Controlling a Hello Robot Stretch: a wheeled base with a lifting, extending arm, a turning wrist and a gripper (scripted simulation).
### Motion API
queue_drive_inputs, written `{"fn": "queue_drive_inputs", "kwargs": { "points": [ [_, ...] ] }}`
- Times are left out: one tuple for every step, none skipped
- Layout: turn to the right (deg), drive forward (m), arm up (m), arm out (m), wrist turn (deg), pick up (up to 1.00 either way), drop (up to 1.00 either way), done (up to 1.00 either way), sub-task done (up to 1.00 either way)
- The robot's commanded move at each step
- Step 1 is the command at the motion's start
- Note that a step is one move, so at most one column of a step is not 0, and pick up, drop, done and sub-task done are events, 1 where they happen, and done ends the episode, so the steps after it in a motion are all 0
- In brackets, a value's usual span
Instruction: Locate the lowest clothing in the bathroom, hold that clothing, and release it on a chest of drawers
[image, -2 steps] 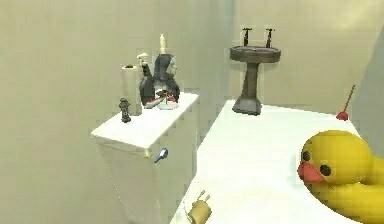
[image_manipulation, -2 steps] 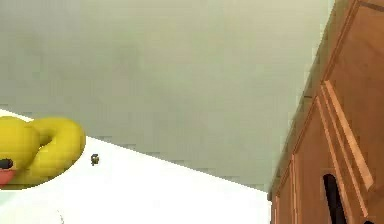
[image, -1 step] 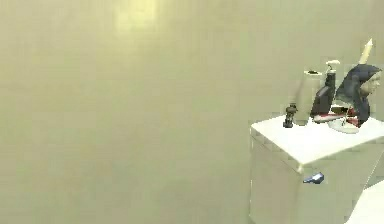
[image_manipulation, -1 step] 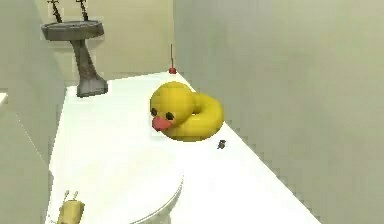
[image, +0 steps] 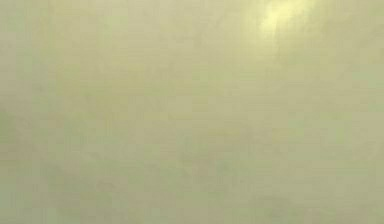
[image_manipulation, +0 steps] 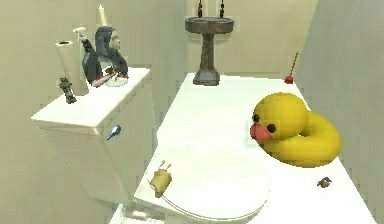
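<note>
You are nosed up against a plain yellow-green wall (image: 150, 120) ahead, so the useful look is out to the arm side, over a toilet. On its tank lid (image_manipulation: 60, 118) the ornaments sit along the far edge, likely to keep them off the front: a dark statue (image_manipulation: 105, 55) at the far right corner, a pale candle (image_manipulation: 100, 15) just behind it, a tall pale holder (image_manipulation: 68, 62) to its left and a small dark object (image_manipulation: 67, 95) near the left edge. The closed toilet lid (image_manipulation: 215, 185) lies below, with a small yellowish thing (image_manipulation: 160, 180) at its left rim. Beyond runs a white ledge (image_manipulation: 220, 105). A yellow rubber duck ring (image_manipulation: 290, 128) rests near its right edge, a dark pedestal stand (image_manipulation: 208, 45) stands at the far edge, and a plunger (image_manipulation: 293, 68) leans in the far right corner — parked out of the way, I judge. A dark speck (image_manipulation: 325, 182) lies at the near right edge. You cannot tell the state of the gripper's jaws from these views. Where the clothing lies you cannot tell either. Lowest suggests the floor, so turn and search there first.
</note>
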Motion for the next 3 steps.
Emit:
{"fn": "queue_drive_inputs", "kwargs": {
  "points": [
    [0.0,0.0,0.5,0.0,0.0,0.0,0.0,0.0,0.0],
    [0.0,0.0,0.18,0.0,0.0,0.0,0.0,0.0,0.0],
    [0.0,0.0,0.0,0.32,0.0,0.0,0.0,0.0,0.0]
  ]
}}
